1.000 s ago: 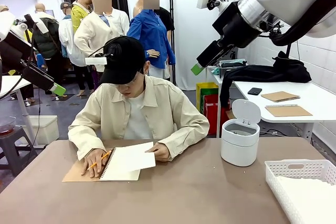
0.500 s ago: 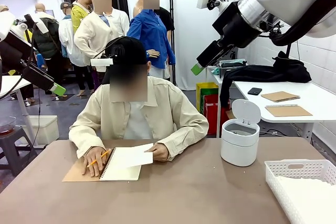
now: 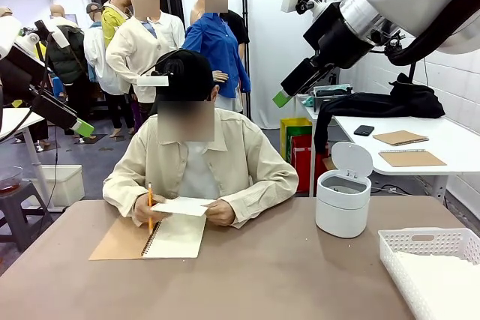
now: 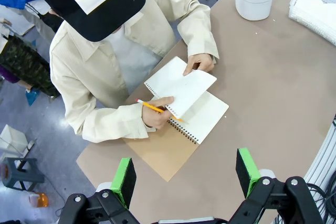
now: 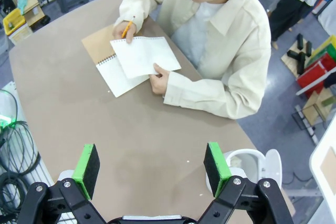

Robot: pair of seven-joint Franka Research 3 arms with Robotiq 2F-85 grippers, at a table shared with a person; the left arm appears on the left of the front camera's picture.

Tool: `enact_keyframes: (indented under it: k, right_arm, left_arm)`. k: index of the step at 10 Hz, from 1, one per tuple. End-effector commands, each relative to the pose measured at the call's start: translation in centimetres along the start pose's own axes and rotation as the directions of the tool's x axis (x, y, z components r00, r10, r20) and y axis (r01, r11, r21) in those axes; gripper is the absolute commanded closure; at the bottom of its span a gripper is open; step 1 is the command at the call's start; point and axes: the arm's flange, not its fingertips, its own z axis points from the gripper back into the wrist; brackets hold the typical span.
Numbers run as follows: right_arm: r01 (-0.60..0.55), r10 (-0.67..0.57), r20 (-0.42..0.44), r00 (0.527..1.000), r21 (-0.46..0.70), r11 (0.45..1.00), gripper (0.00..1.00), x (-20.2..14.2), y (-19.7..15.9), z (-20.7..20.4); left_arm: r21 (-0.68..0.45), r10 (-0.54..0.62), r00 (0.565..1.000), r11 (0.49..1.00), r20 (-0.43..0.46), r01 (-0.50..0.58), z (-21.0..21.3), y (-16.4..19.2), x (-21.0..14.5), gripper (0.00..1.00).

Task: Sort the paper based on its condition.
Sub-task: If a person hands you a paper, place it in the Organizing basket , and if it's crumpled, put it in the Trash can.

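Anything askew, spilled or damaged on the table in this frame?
Nothing stands out. The person holds one sheet of paper lifted over the open notebook; it looks flat, uncreased. Left gripper and right gripper are open.

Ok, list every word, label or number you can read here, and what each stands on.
None can be read. The loose white paper sheet the person holds and the open brown-covered spiral notebook look blank; the round white lidded plastic bin and the white slotted plastic basket show no legible marks.
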Motion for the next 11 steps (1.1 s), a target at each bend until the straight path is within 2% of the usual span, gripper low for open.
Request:
enact_keyframes:
  k: [1,11]
  right_arm:
    - [-0.007,0.007,-0.004,1.000,-0.005,1.000,0.00,-0.01,-0.02,0.03]
    - [-0.007,0.007,-0.004,1.000,-0.005,1.000,0.00,-0.01,-0.02,0.03]
  left_arm:
    - [0.003,-0.005,1.000,1.000,0.000,0.005,0.06,0.06,-0.02,0.00]
    - [0.003,-0.005,1.000,1.000,0.000,0.005,0.06,0.06,-0.02,0.00]
